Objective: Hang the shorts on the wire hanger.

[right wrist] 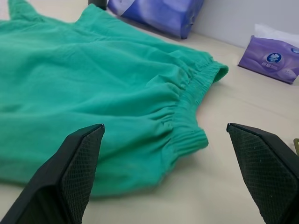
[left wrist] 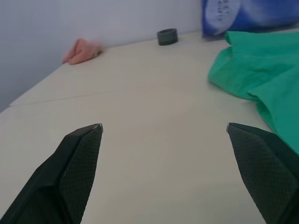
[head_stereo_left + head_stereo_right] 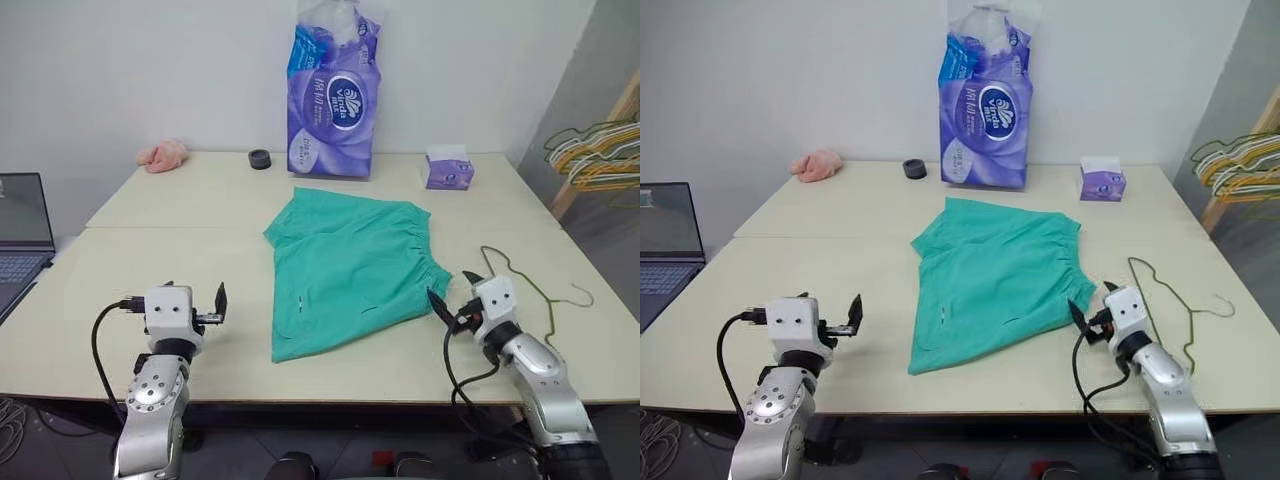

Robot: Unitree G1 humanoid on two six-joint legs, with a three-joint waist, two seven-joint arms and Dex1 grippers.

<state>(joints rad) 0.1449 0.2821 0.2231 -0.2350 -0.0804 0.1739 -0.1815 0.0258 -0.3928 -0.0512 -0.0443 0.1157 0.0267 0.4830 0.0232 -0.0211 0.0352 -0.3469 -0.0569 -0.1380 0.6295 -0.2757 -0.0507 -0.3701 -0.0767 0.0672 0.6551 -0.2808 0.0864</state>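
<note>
One pair of shorts (image 3: 350, 270) lay flat mid-table (image 3: 150, 260); one wire hanger (image 3: 535, 285) beside its waistband. Left gripper (image 2: 163, 128) and right gripper (image 1: 163, 126) both spread, empty, over bare tabletop near the front edge.

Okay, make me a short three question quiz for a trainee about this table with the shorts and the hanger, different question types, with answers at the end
1. True or false: the shorts already hang on the wire hanger.
2. Which gripper is nearer the elastic waistband? A) left gripper B) right gripper
3. Fill in: the wire hanger lies flat on the table, to the robot's ____ of the shorts.

Key:
1. False. The shorts lie spread on the table, apart from the hanger.
2. B. Its open fingers face the waistband edge.
3. Right.
</note>
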